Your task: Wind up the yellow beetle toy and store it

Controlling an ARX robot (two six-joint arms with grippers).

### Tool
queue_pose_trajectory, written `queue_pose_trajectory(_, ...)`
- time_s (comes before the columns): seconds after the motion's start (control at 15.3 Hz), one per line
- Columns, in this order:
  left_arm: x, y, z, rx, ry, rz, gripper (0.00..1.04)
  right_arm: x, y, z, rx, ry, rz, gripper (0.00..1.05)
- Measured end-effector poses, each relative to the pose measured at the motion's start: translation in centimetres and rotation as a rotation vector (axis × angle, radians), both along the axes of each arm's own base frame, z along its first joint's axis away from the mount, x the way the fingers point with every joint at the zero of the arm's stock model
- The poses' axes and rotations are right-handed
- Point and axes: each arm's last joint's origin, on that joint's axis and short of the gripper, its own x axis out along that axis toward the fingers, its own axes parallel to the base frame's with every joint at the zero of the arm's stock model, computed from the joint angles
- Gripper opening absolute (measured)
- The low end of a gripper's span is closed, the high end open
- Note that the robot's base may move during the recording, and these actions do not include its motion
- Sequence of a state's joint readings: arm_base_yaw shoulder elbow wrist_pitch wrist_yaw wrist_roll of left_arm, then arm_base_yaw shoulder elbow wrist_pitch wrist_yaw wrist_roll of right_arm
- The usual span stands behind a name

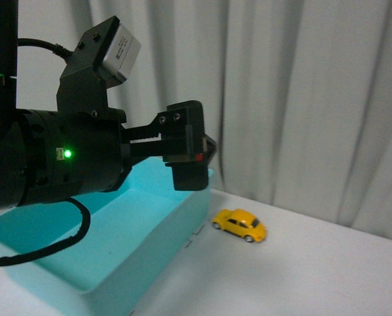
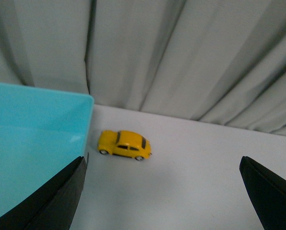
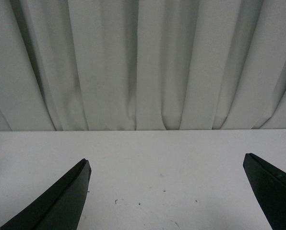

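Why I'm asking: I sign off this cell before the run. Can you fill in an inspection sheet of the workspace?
Surface: white table, a few small dark specks in the right wrist view.
Job's things: yellow beetle toy upright on its wheels on the table, near the corner of the turquoise bin but apart from it, not gripped.
Clutter: nothing seen.
Grippers: left gripper open, hovers by the bin, toy ahead of it; right gripper open over bare table.
Cables: black cable loops from the left arm over the bin.
Surroundings: pale pleated curtain behind the table.
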State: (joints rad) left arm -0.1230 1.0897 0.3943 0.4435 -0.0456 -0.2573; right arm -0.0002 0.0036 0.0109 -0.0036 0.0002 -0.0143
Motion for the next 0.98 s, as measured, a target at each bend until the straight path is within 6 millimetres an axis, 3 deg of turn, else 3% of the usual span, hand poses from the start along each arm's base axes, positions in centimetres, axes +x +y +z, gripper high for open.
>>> queue_pose_trajectory(0.2, 6.3, -0.1, -0.5, 0.134, 0.01, -0.034, 0.98, 0.0, 0.0, 0.0, 0.0, 0.0, 0.0, 0.98)
queue_pose_trajectory(0.39, 12.0, -2.1, -0.5, 0.355, -0.003, -0.254, 0.98, 0.0, 0.0, 0.0, 0.0, 0.0, 0.0, 0.98)
queue_pose_trajectory(0.72, 19.8, -5.5, -1.5, 0.957, 0.069, -0.694, 0.98, 0.0, 0.0, 0.0, 0.0, 0.0, 0.0, 0.98)
queue_pose_trajectory(0.85, 22.1, -6.4, -2.8, 1.191, 0.157, -0.852, 0.98, 0.0, 0.0, 0.0, 0.0, 0.0, 0.0, 0.98)
queue_pose_trajectory(0.92, 23.5, -6.1, -4.7, 1.35, 0.272, -1.004, 0.98, 0.0, 0.0, 0.0, 0.0, 0.0, 0.0, 0.98)
queue_pose_trajectory(0.98, 25.3, -4.7, -6.4, 1.452, 0.415, -1.135, 0.98, 0.0, 0.0, 0.0, 0.0, 0.0, 0.0, 0.98)
